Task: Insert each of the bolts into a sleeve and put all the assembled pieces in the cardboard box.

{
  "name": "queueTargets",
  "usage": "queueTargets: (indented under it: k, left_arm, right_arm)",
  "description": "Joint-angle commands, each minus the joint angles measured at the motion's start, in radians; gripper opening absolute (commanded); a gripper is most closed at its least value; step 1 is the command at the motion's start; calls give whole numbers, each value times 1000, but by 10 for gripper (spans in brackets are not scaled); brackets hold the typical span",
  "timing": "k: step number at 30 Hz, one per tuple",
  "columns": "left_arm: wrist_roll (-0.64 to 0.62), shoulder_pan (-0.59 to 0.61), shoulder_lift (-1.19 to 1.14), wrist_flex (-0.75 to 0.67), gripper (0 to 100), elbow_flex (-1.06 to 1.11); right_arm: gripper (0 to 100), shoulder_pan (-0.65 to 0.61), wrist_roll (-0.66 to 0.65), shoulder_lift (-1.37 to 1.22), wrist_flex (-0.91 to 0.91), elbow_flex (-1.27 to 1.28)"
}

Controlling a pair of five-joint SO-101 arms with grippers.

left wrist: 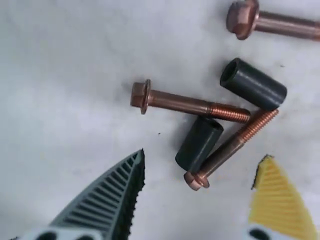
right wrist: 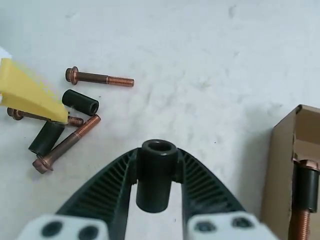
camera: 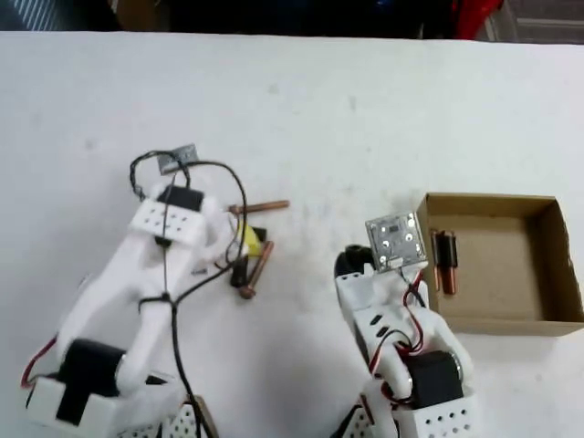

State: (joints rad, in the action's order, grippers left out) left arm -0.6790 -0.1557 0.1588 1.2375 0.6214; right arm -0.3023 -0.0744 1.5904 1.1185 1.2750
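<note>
My left gripper [left wrist: 205, 156] is open above a cluster of parts, its grey finger [left wrist: 110, 200] on one side and its yellow finger [left wrist: 277, 195] on the other. Between them lie two crossed copper bolts [left wrist: 190, 103] [left wrist: 230, 150] and a black sleeve [left wrist: 199, 144]. A second sleeve [left wrist: 253, 83] and a third bolt [left wrist: 272, 20] lie just beyond. My right gripper [right wrist: 157, 155] is shut on another black sleeve [right wrist: 156, 175], held upright with its bore facing the camera. It sits left of the cardboard box [camera: 511, 319], which holds two assembled pieces [camera: 444, 260].
In the right wrist view, the left arm's yellow finger [right wrist: 30, 92] hangs over the loose bolts. The box wall [right wrist: 285, 165] stands close beside my right gripper. White table [camera: 347, 119] stretches wide behind both arms.
</note>
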Motion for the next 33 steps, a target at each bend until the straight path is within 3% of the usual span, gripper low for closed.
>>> queueTargets:
  k: [1,6,14,30,33]
  left_arm:
    - [-94,-4,-62,-34,356,-87]
    - [-160,2,-150,-34,316,-123]
    - [-157,88,-292,-34,313,-224]
    - [-126,88,-441,-34,310,-377]
    - [-92,88,-441,-34,234,-377]
  right_arm:
    - [17,8,-11,15,4,-9]
    - [17,8,-12,15,4,-9]
    - [17,8,-12,15,4,-9]
    - [17,8,-26,15,-4,11]
    - [17,8,-61,16,-4,11]
